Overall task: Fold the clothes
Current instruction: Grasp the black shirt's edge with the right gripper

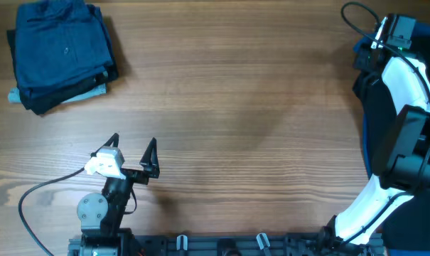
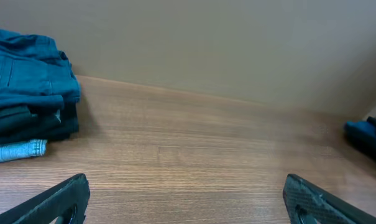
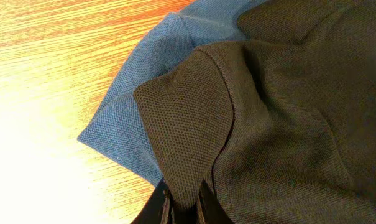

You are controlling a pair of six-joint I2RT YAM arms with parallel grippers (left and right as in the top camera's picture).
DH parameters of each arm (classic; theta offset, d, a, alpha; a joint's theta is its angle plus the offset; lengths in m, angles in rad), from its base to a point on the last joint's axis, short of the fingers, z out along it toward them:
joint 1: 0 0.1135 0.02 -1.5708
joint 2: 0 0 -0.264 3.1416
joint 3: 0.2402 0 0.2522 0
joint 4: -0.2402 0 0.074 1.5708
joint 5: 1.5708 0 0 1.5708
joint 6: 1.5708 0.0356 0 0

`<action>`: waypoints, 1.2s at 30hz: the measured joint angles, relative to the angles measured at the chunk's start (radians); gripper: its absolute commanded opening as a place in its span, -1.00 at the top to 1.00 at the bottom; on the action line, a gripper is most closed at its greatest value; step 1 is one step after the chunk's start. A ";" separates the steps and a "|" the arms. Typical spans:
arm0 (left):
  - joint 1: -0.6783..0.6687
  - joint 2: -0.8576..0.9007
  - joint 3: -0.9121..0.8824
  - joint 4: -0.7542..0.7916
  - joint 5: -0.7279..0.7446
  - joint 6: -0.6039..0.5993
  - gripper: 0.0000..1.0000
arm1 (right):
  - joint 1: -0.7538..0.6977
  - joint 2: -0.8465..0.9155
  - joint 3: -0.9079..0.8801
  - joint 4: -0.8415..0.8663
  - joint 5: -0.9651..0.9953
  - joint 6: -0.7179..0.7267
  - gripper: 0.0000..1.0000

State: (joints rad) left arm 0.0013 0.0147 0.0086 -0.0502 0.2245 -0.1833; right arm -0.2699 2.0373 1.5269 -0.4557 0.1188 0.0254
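Observation:
In the right wrist view my right gripper is shut on the sleeve of a black T-shirt. That shirt lies over a blue T-shirt on the wood table. In the overhead view the right arm reaches to the far right edge, where a bit of blue cloth shows beside it; the gripper itself is visible at the end of the arm. My left gripper is open and empty near the front left, also seen in the left wrist view. A folded stack of dark blue clothes sits at the back left, also visible in the left wrist view.
The wood table spans the view. A cable loops from the left arm base at the front left. The right arm's white and black body covers the right edge.

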 measured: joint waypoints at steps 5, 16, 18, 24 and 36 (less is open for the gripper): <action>0.000 0.000 0.000 0.000 0.000 0.000 -1.00 | 0.000 0.000 0.000 0.000 -0.026 0.003 0.83; 0.000 0.000 0.000 0.000 0.000 0.000 -1.00 | 0.000 0.000 0.000 0.008 -0.040 0.015 0.85; 0.000 0.000 0.000 0.000 0.000 0.000 -1.00 | 0.000 0.000 0.000 0.008 -0.041 0.015 0.85; 0.000 0.000 0.000 0.000 0.000 0.000 -1.00 | 0.000 0.000 0.000 0.009 -0.067 0.017 0.71; 0.000 0.000 0.000 0.000 0.000 0.000 -1.00 | 0.004 0.000 0.000 0.023 -0.123 0.021 0.38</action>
State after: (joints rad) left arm 0.0013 0.0147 0.0086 -0.0502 0.2245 -0.1833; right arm -0.2661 2.0369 1.5269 -0.4324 -0.0040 0.0463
